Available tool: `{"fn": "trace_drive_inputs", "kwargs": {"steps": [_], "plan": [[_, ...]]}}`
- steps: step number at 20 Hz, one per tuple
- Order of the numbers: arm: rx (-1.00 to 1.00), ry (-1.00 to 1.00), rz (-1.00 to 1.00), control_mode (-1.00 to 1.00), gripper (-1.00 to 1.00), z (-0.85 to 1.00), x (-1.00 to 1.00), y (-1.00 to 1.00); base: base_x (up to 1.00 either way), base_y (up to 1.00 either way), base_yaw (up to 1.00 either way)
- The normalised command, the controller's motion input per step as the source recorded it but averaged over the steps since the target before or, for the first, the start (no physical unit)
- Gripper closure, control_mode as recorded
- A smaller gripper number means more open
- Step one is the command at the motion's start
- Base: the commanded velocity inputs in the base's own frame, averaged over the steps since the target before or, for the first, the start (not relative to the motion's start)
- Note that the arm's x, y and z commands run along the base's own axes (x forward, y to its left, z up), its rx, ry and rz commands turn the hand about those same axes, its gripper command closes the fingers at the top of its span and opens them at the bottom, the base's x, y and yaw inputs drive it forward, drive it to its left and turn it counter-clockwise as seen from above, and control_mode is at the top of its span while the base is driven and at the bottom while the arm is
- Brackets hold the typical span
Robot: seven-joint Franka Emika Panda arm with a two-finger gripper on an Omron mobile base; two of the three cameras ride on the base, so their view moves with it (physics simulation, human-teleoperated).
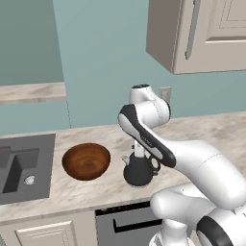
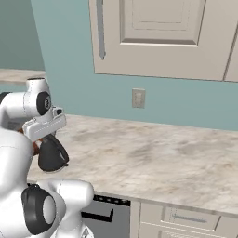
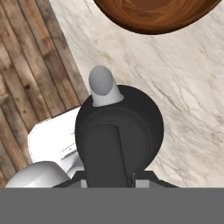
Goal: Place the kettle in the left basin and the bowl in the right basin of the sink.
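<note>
The small black kettle [image 1: 139, 174] is held in the air above the marble counter just right of the bowl, and it also shows under my hand in the right base view [image 2: 52, 156]. My gripper [image 1: 138, 154] comes straight down onto its top and is shut on the looped handle. From above, the handle [image 3: 105, 151] runs between my fingertips, with my gripper [image 3: 109, 181] over the round body and the spout [image 3: 103, 87] pointing away. The reddish-brown wooden bowl [image 1: 86, 161] sits upright between kettle and sink [image 1: 45, 144]; its rim [image 3: 153, 19] lies close beyond the spout. The right basin [image 1: 24, 168] shows a silver drain.
The counter's front edge lies close to the kettle, with wood floor [image 3: 30, 78] below it. A dark dishwasher front [image 1: 125, 221] sits under the counter. A wall cabinet [image 1: 202, 33] hangs overhead and an outlet [image 2: 138, 98] is on the wall. Bare counter stretches right [image 2: 162, 153].
</note>
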Motion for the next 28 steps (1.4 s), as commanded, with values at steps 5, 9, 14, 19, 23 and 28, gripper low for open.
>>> {"fn": "trace_drive_inputs", "kwargs": {"steps": [5,9,14,19,23,28], "plan": [[0.00,0.00,0.00,1.00,1.00,0.00,0.00,0.00,0.06,0.64,-0.10],[0.00,0.00,0.00,1.00,1.00,0.00,0.00,0.00,0.05,0.77,-0.10],[0.00,0.00,0.00,1.00,1.00,0.00,0.00,0.00,0.00,0.71,-0.06],[0.00,0.00,0.00,1.00,1.00,0.00,0.00,0.00,0.08,0.67,-0.04],[0.00,0.00,0.00,1.00,1.00,0.00,0.00,0.00,0.11,0.68,-0.03],[0.00,0.00,0.00,1.00,1.00,0.00,0.00,0.00,0.10,0.66,-0.02]]}}
